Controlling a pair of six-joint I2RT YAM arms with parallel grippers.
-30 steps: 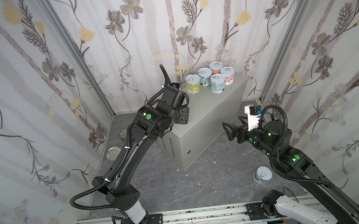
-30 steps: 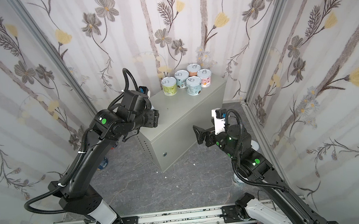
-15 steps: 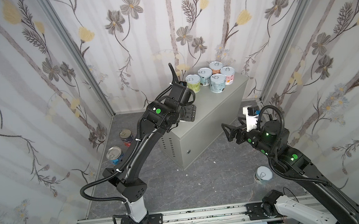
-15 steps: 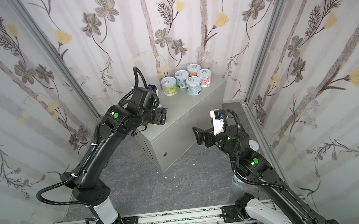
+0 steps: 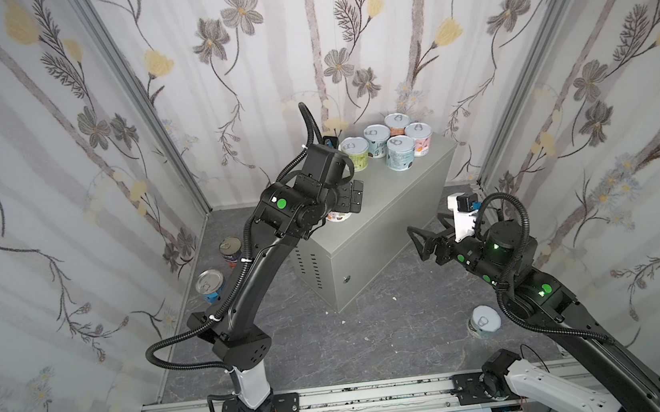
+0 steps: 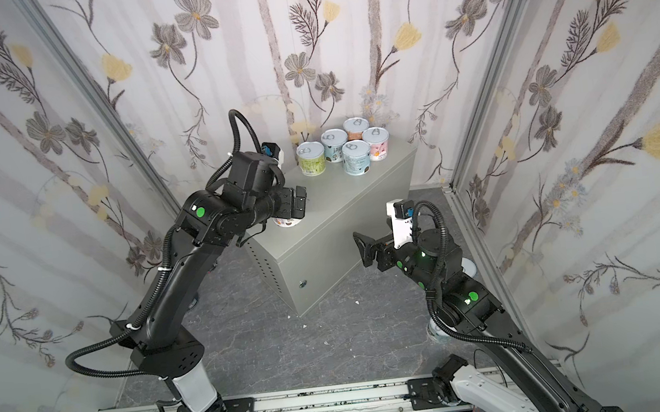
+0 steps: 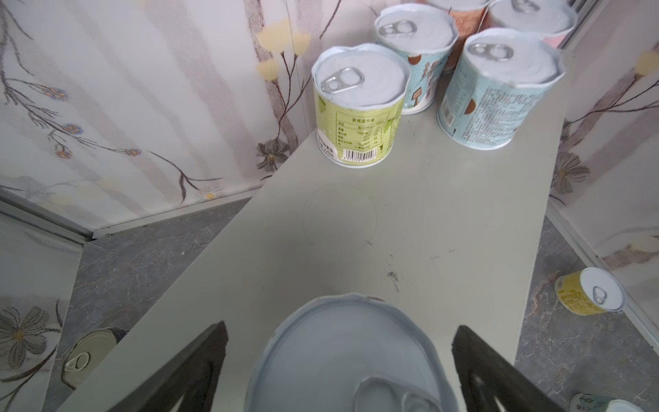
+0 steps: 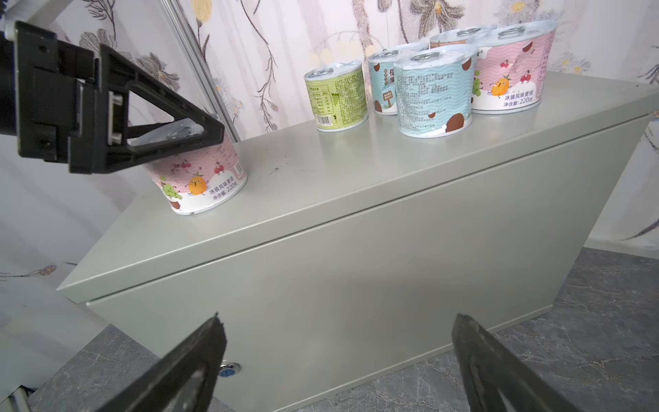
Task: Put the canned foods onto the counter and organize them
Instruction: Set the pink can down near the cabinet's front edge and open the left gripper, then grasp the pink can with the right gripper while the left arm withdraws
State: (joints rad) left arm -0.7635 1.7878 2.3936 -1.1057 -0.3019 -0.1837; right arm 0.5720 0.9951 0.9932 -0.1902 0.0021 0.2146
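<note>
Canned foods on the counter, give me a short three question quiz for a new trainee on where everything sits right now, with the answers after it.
1. Count: how many cans stand on the counter?
2. True or false: the left jaws are clamped on the pink can.
3. Where are the blue tall can and the navy-red tall can? A: on the counter. B: on the floor, left of the counter in both top views. C: in the right jaws.
Key:
1. Six: five grouped cans at the far end, plus the pink can alone.
2. False: the jaws stand open on either side of it, and it rests on the counter.
3. B.
</note>
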